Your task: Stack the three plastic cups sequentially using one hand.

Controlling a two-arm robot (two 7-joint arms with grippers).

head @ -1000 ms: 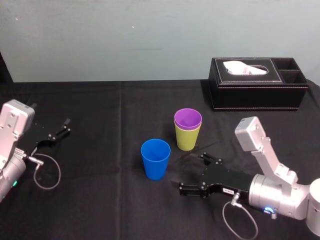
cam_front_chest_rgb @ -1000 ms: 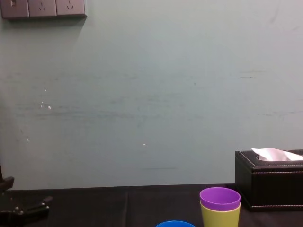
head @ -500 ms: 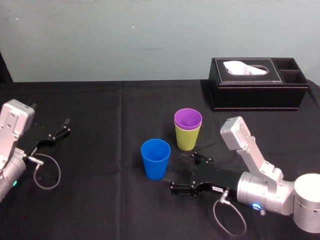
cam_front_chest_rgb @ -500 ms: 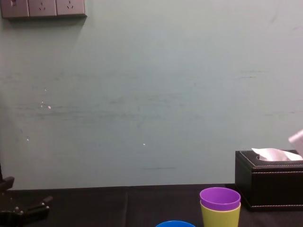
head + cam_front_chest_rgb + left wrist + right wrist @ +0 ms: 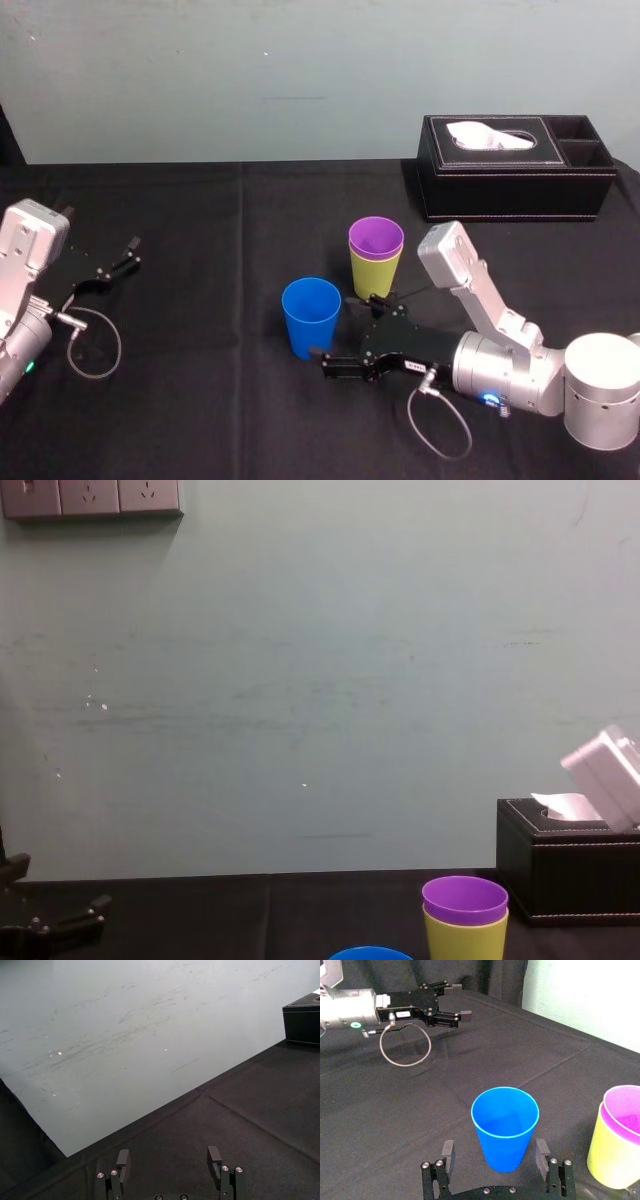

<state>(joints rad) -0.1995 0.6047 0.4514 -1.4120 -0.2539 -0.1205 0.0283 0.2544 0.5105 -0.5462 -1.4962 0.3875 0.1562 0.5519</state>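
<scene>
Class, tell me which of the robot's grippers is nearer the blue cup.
Right. The right gripper is open right at the blue cup, with a finger on either side of it. The left gripper sits far off to the cup's left.

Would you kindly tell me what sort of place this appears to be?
Probably an indoor lab or test room: a black-draped table against a bare pale wall, a row of wall sockets, and a tissue box.
</scene>
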